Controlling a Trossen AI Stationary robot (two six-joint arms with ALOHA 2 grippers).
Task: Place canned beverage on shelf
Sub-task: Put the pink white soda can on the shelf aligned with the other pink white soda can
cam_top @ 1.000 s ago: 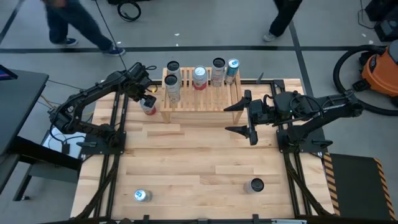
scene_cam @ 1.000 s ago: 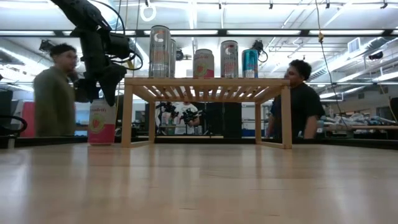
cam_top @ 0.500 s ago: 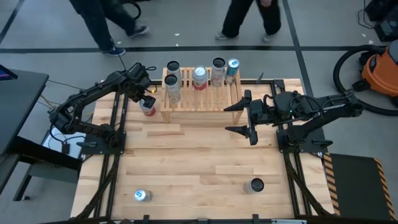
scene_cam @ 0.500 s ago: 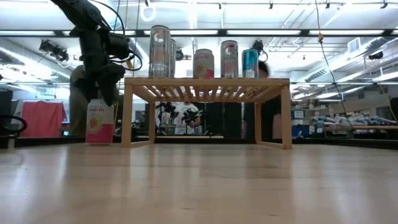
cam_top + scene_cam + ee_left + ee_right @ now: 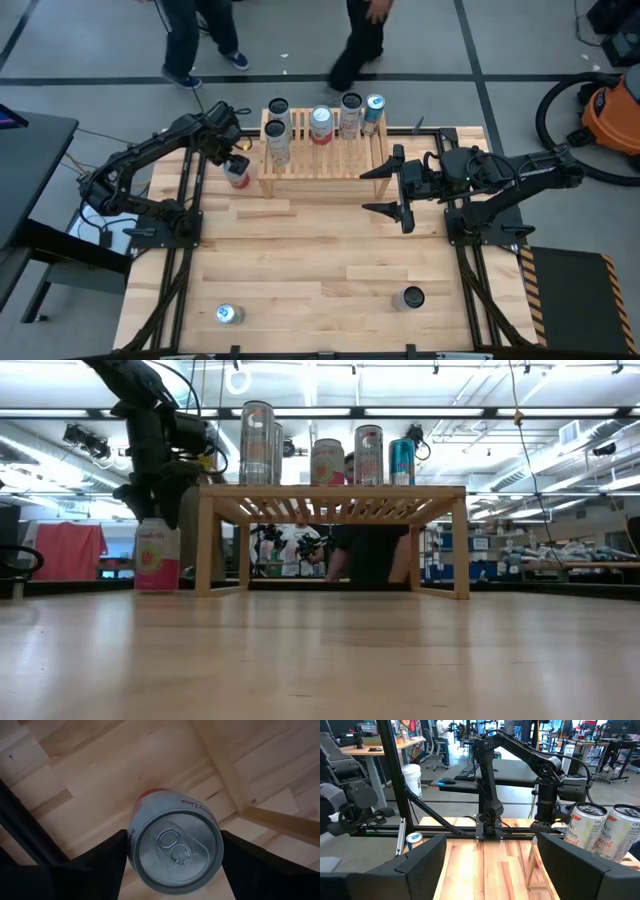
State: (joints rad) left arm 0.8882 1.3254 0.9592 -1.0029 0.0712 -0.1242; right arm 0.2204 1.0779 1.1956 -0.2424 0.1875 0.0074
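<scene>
Pink can [image 5: 238, 173] upright on table, beside wooden shelf [image 5: 322, 160] leg.

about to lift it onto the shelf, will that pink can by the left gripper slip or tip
Probably stiff and smooth: the pink can looks like printed metal, so it may slip between the left gripper fingers. Standing upright and tall, it could tip if nudged high.

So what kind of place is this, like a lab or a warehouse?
Most likely an open robotics lab: a second robot arm bolted to the wooden table, desks with office chairs behind, and long ceiling strip lights.
</scene>
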